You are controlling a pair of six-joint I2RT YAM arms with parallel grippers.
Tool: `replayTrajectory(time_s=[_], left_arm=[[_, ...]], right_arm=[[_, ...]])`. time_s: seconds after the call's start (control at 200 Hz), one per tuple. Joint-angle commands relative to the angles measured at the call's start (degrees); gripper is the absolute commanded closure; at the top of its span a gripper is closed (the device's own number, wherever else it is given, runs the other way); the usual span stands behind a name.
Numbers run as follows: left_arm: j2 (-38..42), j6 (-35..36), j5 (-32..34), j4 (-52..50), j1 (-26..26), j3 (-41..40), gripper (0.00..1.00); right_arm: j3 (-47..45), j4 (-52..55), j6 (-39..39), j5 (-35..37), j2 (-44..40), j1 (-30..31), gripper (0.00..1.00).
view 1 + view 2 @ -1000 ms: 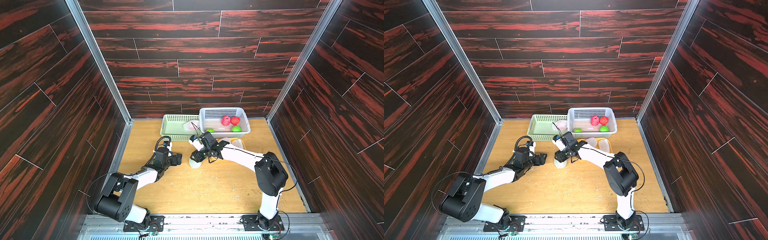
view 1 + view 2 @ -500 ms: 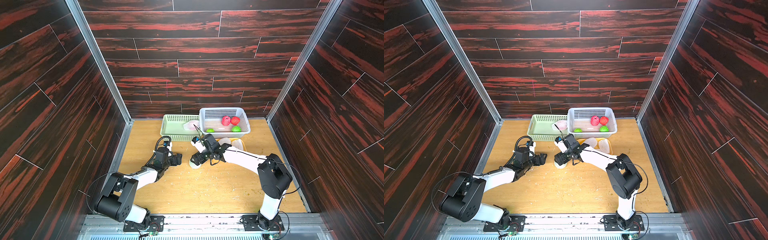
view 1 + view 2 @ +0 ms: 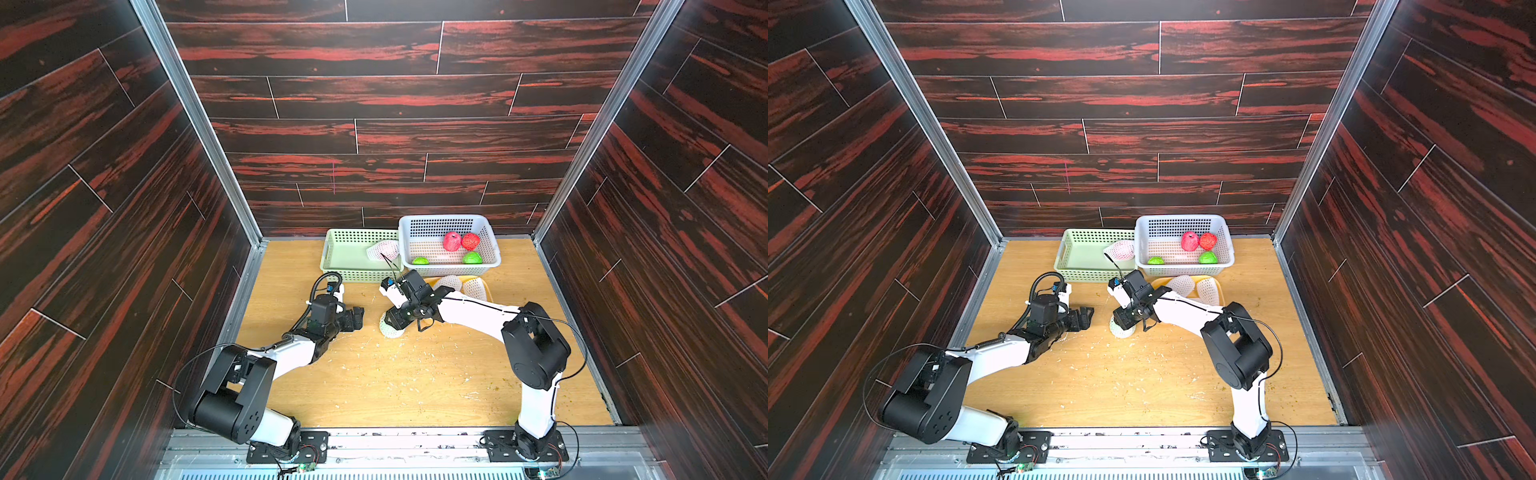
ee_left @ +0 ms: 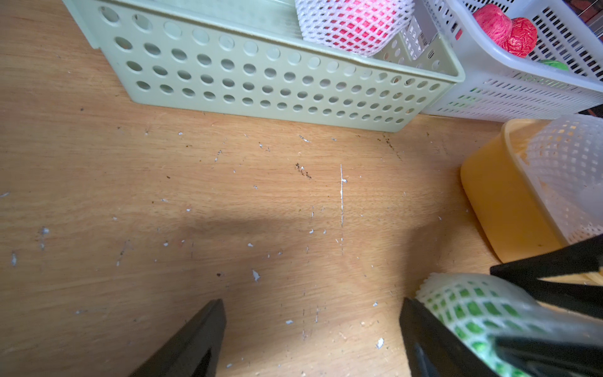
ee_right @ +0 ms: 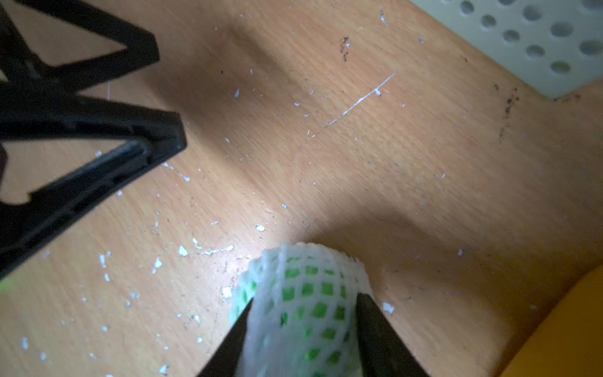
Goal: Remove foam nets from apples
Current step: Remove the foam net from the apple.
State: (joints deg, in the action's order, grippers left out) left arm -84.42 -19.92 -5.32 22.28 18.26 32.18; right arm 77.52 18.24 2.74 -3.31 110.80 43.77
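Observation:
A green apple in a white foam net [image 3: 390,331] [image 3: 1121,331] lies on the wooden table. My right gripper [image 5: 303,303] comes down on it from the right, with a black finger pressed on each side of the net [image 5: 303,284]. My left gripper [image 3: 358,318] [image 4: 313,306] hovers low over the table just left of it, open and empty. The netted green apple [image 4: 470,306] lies just outside one left finger. A red apple in its net [image 3: 384,249] [image 4: 352,23] lies in the green basket [image 3: 332,253].
A white basket [image 3: 449,220] at the back holds two bare red apples [image 3: 452,241] and two bare green apples [image 3: 472,257]. A yellow tray [image 4: 502,202] in front of it holds empty foam nets [image 3: 474,289]. Foam crumbs litter the table.
The right gripper's jaws have closed in on the netted green apple, which has barely shifted. The left arm has not moved.

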Motion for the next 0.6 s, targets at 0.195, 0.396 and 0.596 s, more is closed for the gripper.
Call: replayTrajectory(time_s=[0.195,0.396,0.596], left_arm=[[1.3,0.4,1.3,-1.0,-0.3,0.5,0.12],[1.7,0.4,1.4,-0.9,-0.3,0.3,0.12],[2.2,0.5,1.6,-0.7,-0.3,-0.2,0.12]], right_arm=[[3.9,5.7,-0.2,-2.8,-2.4,0.4,0.85],[3.0,4.6,3.5,-16.0,-4.7,-2.9,0.93],[4.0,6.8,1.4,-8.3,-4.9,-1.9,0.97]])
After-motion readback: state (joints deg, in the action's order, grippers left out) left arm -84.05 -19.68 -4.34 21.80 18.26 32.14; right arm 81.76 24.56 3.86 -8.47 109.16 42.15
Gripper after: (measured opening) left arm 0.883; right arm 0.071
